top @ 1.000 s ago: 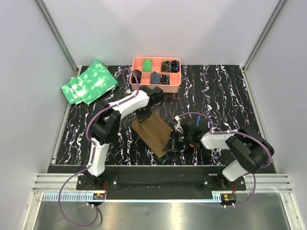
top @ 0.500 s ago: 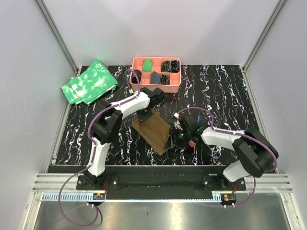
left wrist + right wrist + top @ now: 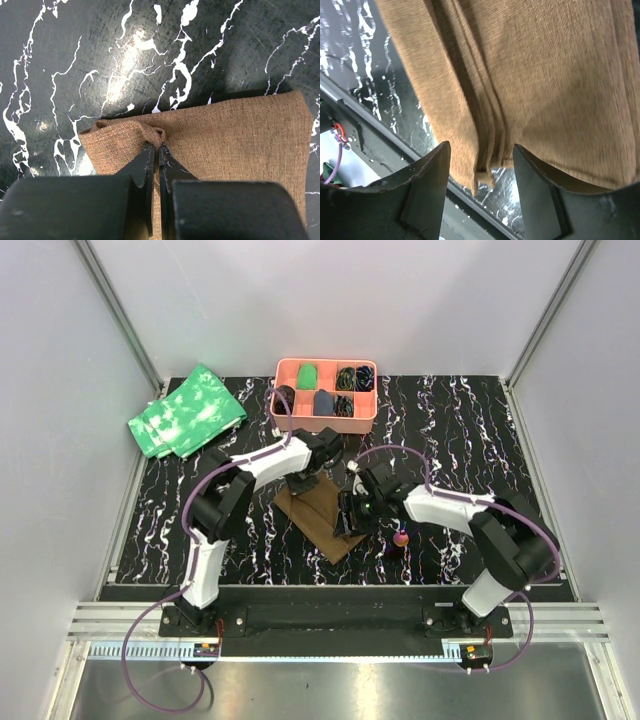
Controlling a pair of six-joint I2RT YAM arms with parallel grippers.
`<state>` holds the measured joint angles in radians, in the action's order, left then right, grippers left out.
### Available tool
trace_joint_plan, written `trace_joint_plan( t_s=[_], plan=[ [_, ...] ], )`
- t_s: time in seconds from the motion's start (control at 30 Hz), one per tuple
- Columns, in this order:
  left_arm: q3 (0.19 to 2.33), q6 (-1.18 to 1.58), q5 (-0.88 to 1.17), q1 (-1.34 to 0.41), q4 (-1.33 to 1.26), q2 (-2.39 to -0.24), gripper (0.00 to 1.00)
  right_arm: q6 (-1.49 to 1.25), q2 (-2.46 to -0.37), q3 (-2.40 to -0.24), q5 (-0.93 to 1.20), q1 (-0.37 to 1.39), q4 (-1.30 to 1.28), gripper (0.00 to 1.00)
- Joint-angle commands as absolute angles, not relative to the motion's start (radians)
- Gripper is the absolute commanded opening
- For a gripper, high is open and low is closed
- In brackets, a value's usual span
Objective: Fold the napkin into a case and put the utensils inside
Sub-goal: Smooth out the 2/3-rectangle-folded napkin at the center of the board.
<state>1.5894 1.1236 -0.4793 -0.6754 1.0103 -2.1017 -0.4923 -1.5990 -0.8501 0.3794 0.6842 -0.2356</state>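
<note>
The brown napkin (image 3: 318, 518) lies as a narrow, layered strip, the case, in the middle of the black marbled table. My left gripper (image 3: 303, 483) is shut on a pinched bunch of cloth (image 3: 152, 134) at the strip's far end. My right gripper (image 3: 350, 515) hovers open over the strip's right edge. In the right wrist view its fingers (image 3: 427, 185) straddle the stacked folds of the napkin (image 3: 530, 75), with nothing held. One utensil with a pink-red rounded end (image 3: 400, 538) lies on the table right of the napkin. Its stem is hard to make out.
A pink compartment tray (image 3: 325, 362) holding small items stands at the back centre. Green white-mottled cloths (image 3: 188, 410) lie at the back left. The table's front rail (image 3: 365, 145) runs just past the napkin's near end.
My right gripper has opened and moved up and toward the table's back, over the napkin's edge, leaving the pink-ended utensil on the table. The left gripper keeps its pinch and has barely moved.
</note>
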Motion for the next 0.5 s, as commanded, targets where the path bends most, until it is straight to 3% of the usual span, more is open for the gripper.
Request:
trace_joint_plan(
  t_s=[0.0, 0.1, 0.23, 0.27, 0.37, 0.47],
  plan=[
    [1.571, 1.083, -0.523, -0.68, 0.956, -2.017, 0.01, -0.466, -1.66, -0.885, 0.414, 0.683, -0.212, 0.6],
    [1.572, 1.069, -0.522, -0.678, 0.948, -2.01, 0.06, -0.488, -1.657, -0.841, 0.425, 0.683, -0.173, 0.53],
    [1.568, 1.052, -0.517, -0.678, 0.927, -1.994, 0.14, -0.508, -1.647, -0.793, 0.437, 0.683, -0.138, 0.38],
    [1.568, 1.049, -0.515, -0.678, 0.922, -1.991, 0.15, -0.511, -1.647, -0.784, 0.44, 0.683, -0.135, 0.31],
    [1.562, 1.035, -0.509, -0.68, 0.91, -1.968, 0.3, -0.537, -1.643, -0.753, 0.457, 0.684, -0.106, 0.19],
    [1.548, 1.009, -0.48, -0.68, 0.876, -1.925, 0.5, -0.561, -1.629, -0.723, 0.462, 0.684, -0.074, 0.16]
  ],
)
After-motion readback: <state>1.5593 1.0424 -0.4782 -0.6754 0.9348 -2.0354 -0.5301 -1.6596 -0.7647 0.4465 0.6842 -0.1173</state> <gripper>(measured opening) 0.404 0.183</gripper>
